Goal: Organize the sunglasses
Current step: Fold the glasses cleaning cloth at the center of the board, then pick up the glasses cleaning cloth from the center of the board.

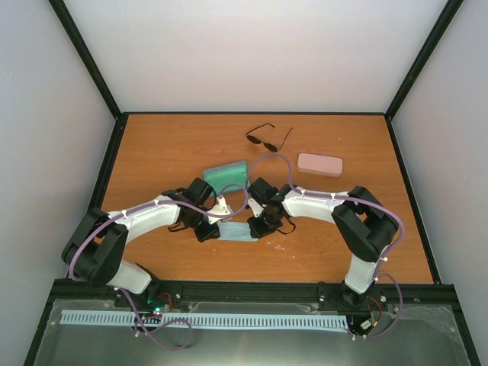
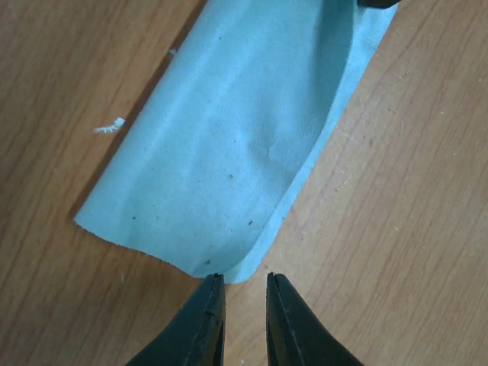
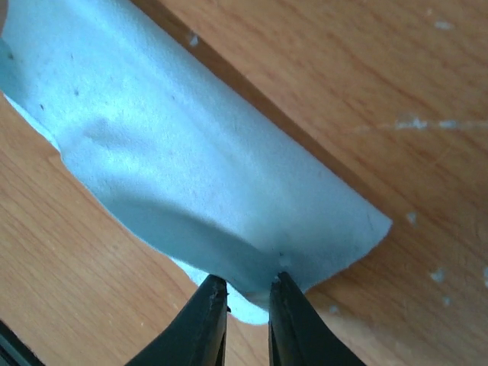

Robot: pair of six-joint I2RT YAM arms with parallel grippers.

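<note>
Sunglasses [image 1: 268, 138], black frame with dark lenses, lie with their arms unfolded on the far part of the table [image 1: 152, 152], near the back edge. No gripper touches them; both are well apart from them, nearer the front. Only this one pair can be made out. Pink case [image 1: 319, 164] sits closed just to the right of the sunglasses and a little nearer. A greenish oblong thing [image 1: 226, 177] lies nearer and to the left; case or folded cloth, cannot tell. Both arms bend inward and meet at mid-table over a light-blue cloth [image 1: 238, 232], which lies as a flat strip on the wood between the two grippers. Left gripper [image 2: 245, 276]: jaws narrowly parted, bare wood showing in the gap, tips just at the near rounded corner of the cloth, where a folded edge curls over; nothing sits between them. Right gripper [image 3: 248, 280]: jaws also narrowly parted, tips resting at the opposite end of the cloth, with its edge lying across the gap and slightly puckered there; a gap shows, so no firm pinch. Small white flecks of lint dot the wood around the cloth.
</note>
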